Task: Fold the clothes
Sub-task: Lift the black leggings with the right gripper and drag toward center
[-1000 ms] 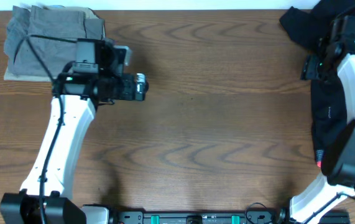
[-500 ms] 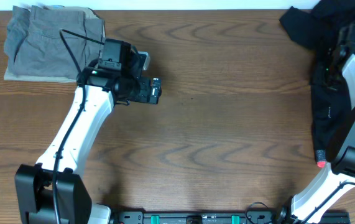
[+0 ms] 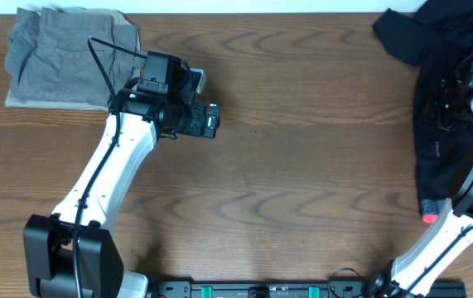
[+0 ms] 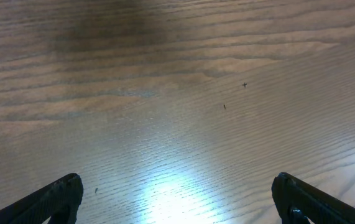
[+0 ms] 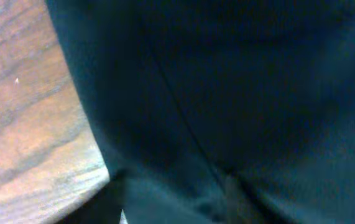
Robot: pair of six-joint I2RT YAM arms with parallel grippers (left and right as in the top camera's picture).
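The black garment (image 3: 436,124) lies long down the table's right edge, bunched at the far right corner. It has a small white logo (image 3: 437,151) and a coral-red edge (image 3: 428,218) at its near end. My right gripper (image 3: 451,88) is down on the garment's upper part. The right wrist view is mostly black fabric (image 5: 239,93), with its fingertips blurred at the bottom. My left gripper (image 3: 209,122) hovers wide open and empty over bare wood at left centre. In the left wrist view its fingertips (image 4: 59,196) stand far apart.
A folded grey garment (image 3: 66,54) lies at the far left corner of the wooden table (image 3: 302,182). The left arm reaches in from the near left and the right arm from the near right edge.
My left gripper has moved right, away from the grey pile. My right gripper has moved down, further onto the black garment.
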